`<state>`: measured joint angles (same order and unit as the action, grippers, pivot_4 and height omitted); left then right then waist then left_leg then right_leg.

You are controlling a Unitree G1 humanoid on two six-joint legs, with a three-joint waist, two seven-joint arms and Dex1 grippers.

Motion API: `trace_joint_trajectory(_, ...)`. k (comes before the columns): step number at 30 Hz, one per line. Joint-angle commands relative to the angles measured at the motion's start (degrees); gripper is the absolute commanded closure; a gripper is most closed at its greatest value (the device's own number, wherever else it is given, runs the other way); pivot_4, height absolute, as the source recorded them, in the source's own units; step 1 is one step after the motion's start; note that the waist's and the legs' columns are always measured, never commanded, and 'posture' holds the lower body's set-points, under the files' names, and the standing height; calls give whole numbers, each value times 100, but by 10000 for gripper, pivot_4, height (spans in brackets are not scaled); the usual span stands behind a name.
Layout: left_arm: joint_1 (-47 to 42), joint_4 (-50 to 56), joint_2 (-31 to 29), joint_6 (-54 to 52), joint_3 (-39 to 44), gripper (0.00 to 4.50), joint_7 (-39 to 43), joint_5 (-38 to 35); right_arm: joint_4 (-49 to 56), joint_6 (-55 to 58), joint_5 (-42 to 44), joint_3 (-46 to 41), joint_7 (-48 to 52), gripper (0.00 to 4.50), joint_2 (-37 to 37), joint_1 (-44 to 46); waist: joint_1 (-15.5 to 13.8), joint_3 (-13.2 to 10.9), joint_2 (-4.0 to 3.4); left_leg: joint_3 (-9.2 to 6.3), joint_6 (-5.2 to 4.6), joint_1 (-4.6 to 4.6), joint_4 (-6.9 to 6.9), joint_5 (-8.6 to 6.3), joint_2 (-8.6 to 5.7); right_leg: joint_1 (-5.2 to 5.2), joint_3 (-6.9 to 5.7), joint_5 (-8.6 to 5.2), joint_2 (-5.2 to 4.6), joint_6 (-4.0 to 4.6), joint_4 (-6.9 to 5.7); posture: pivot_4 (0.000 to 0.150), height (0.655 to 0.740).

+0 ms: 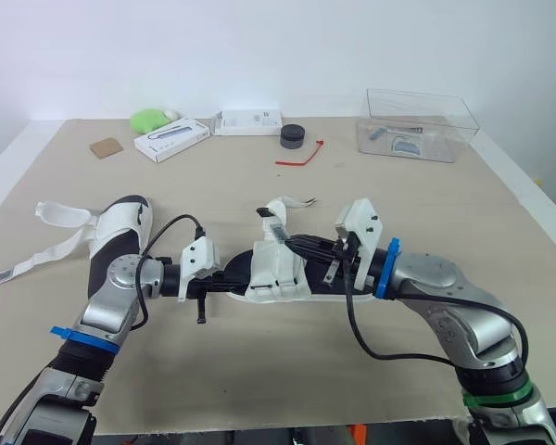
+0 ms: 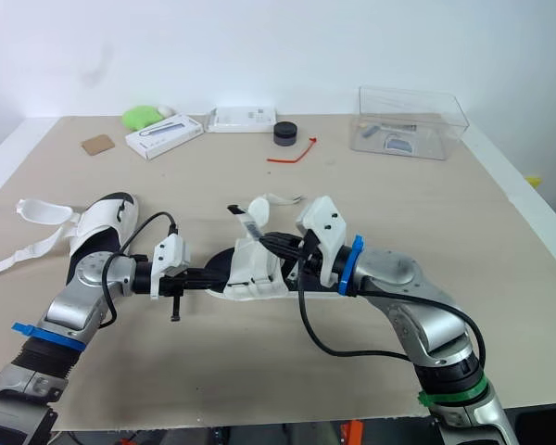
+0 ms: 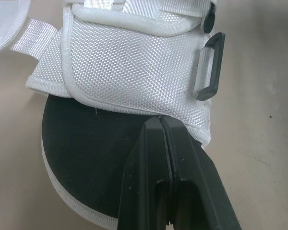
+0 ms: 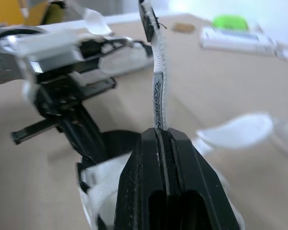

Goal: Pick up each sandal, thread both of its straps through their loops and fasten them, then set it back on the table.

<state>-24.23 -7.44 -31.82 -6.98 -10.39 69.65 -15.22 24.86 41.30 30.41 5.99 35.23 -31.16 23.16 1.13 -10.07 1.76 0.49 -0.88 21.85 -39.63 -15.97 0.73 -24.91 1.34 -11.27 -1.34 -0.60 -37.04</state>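
While the right gripper [image 4: 162,130] has its fingers clamped on a strap [image 4: 158,81] of the sandal [image 1: 276,271], holding it upright above the shoe, the left gripper [image 3: 162,120] sits at the sandal's other end. Its fingers are pressed together, tips against the hem of the white upper over the black footbed. Whether any fabric is nipped between them I cannot tell. The sandal is between the two arms, on the table [image 1: 259,371] or just off it; which, I cannot say. The second sandal [image 1: 120,222] lies on the table to the left, its straps loose and spread.

By my reading, the held strap is already through its loop and fastening is in hand. The next move calls for laying the strap's free end back over the upper, pressing it down to fasten and letting go, with the left gripper steadying the shoe against the pull.

It is hard to make out which loop this strap runs through, since the right gripper's body covers that end of the sandal in the head views. A second strap [image 4: 235,130] beside the right fingers is blurred, and its end is unclear.
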Motion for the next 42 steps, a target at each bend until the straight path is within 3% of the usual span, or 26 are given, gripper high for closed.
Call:
trace_joint_trajectory(1, -23, -66, 14, 22, -53, 45000, 20, 72, -107, 232, 23, -223, -158, 44502, 16, 201, 1, 0, 0, 1, 0, 0, 0, 0, 0, 0, 0, 0, 0, 0, 0, 1500, 7400)
trace_joint_trajectory(16, 12, -53, -4, 39, -37, 45000, -4, 65, -486, 809, 184, -324, -381, 44502, 437, 598, 6, 0, 0, 3, -3, 1, 0, 4, 1, -3, 4, 6, 3, -4, 0, 1500, 7400)
trace_joint_trajectory(42, -4, -104, -20, 122, -8, 45000, -36, 84, -1048, 955, -353, 40, -130, 44502, 292, 783, 8, 0, 0, 6, -3, 3, 1, 4, 2, -7, 6, 7, 4, -5, 1, 1500, 7400)
